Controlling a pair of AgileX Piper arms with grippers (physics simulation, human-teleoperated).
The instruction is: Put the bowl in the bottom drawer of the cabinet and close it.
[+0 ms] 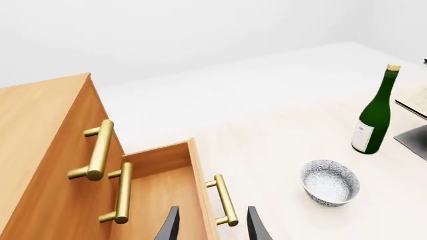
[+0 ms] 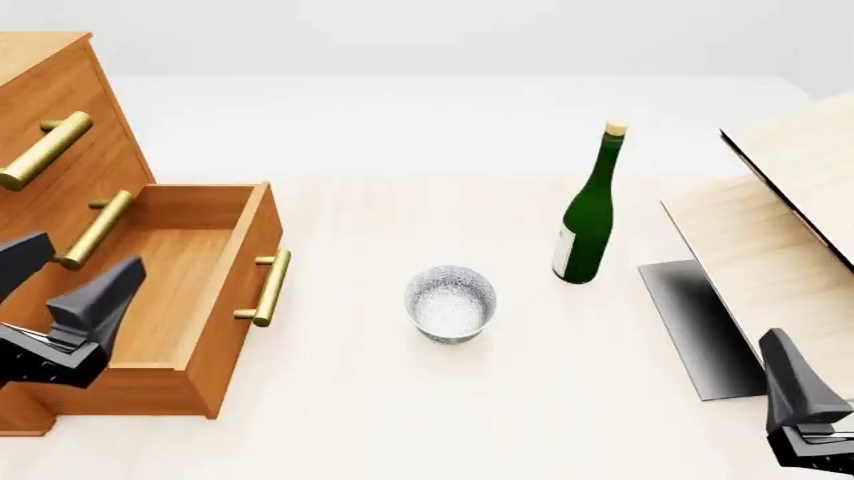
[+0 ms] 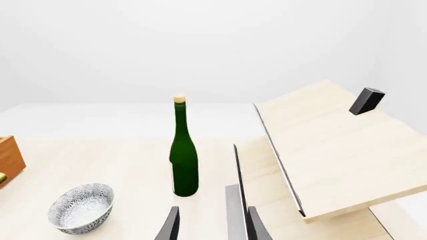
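Already the bottom drawer (image 2: 200, 290) of the cabinet (image 2: 54, 110) stands pulled out and bare inside, while the bowl (image 2: 451, 303) sits upright on the tabletop (image 2: 400, 400), well apart from the drawer's brass handle (image 2: 271, 288) and just beside a green bottle (image 2: 587, 210). Neither arm has hold of anything: the left gripper (image 2: 67, 290) hangs over the open drawer with its fingers spread, and the right gripper (image 3: 210, 225) shows parted, empty fingers in its own wrist view.

The risk, I'd say, lies in the approach. The bottle is tall and narrow, so an arm swinging in from the right could tip it. The bowl's rounded wall may also slip from a pinch, and dropped high it could strike the drawer's front edge.

The front view gives the whole layout but cuts the right gripper at the corner. The right wrist view shows the pale box (image 3: 333, 150) with its dark panel close beside those fingers, and the left wrist view shows the two upper drawers shut.
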